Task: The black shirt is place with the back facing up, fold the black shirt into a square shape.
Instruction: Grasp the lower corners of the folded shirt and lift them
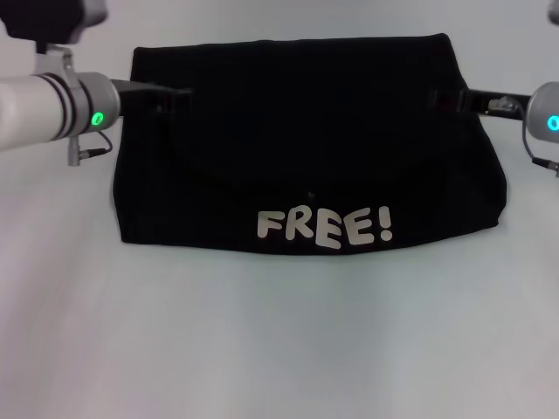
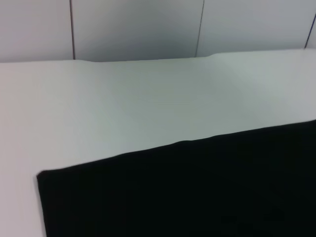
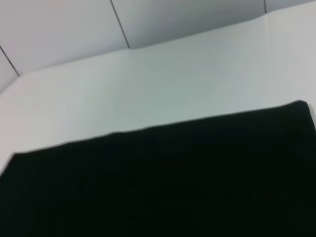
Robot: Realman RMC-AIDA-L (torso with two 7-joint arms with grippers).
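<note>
Pale cream "FREE!" lettering (image 1: 324, 228) sits closest to the head camera, printed along the near hem of the black shirt (image 1: 306, 140). That shirt lies flat on the white desk (image 1: 279, 340), already folded into a broad band that is wider than it is deep, with the far edge straight and the near corners slightly rounded. A faint crease runs across the cloth just behind the lettering.

At the shirt's left edge, toward its far corner, the left hand (image 1: 170, 98) reaches in level from the side, its dark fingers lying over the black cloth. Black on black, the fingers blend into the fabric, so whether they are spread or pinched on the cloth cannot be told. A green light shows on the grey wrist behind it, which stays outside the shirt's left edge.

At the shirt's right edge, at about the same depth, the right hand (image 1: 447, 100) comes in the mirror way, its tip over the cloth and its wrist, with a blue-green light, beyond the shirt's right edge. Its opening likewise cannot be made out, nor whether it has hold of the fabric.

Both wrist views show only the shirt's straight far edge and one corner of it (both corners in the right view) lying on the desk, with bare desk beyond the shirt and a panelled wall (image 2: 138, 27) behind that; neither shows any fingers.
</note>
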